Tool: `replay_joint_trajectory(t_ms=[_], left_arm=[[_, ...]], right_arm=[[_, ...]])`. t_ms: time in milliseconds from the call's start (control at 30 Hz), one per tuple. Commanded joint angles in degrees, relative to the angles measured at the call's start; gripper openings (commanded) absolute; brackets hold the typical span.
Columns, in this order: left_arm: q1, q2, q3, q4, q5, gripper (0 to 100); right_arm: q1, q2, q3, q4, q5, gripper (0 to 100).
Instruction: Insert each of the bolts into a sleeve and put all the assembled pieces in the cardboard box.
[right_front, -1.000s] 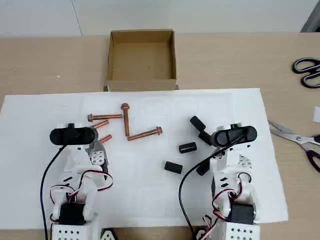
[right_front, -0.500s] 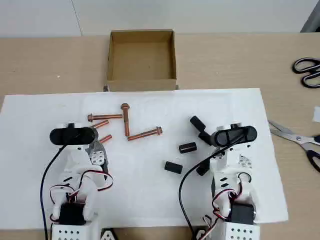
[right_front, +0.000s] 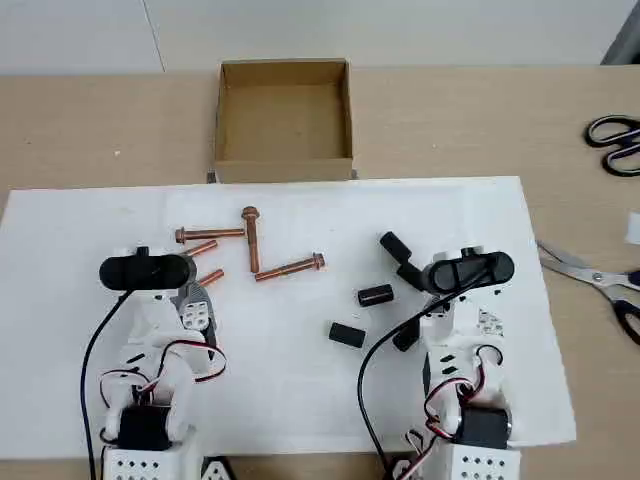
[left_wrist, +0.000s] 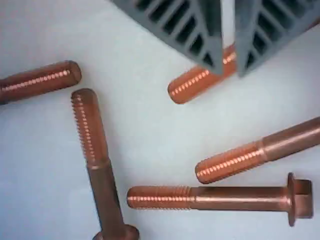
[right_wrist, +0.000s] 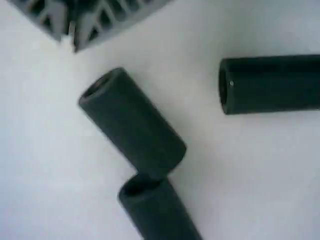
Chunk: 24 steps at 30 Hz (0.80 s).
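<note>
Several copper bolts lie loose on the white paper, among them a long one and an upright one. My left gripper hangs shut just above a short bolt; other bolts lie around it. My right gripper is shut too, beside a black sleeve. A second sleeve touches that one's end, and a third sleeve lies apart. In the high view more sleeves rest mid-paper. The cardboard box stands open at the back.
The left arm and right arm stand over the white paper. Two pairs of scissors lie on the bare table to the right. Open paper stretches between the arms toward the front edge.
</note>
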Motion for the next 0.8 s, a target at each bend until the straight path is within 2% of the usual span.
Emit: replay_joint_trajectory(t_ms=[0, 767], left_arm=[[-0.1, -0.7, -0.3, -1.4, -0.2, 1], [1.3, -0.7, -0.3, -1.5, -0.2, 1]], right_arm=[[-0.3, -0.8, 0.8, 0.2, 0.2, 0.4], [-0.4, -0.8, 0.8, 0.2, -0.1, 0.4]])
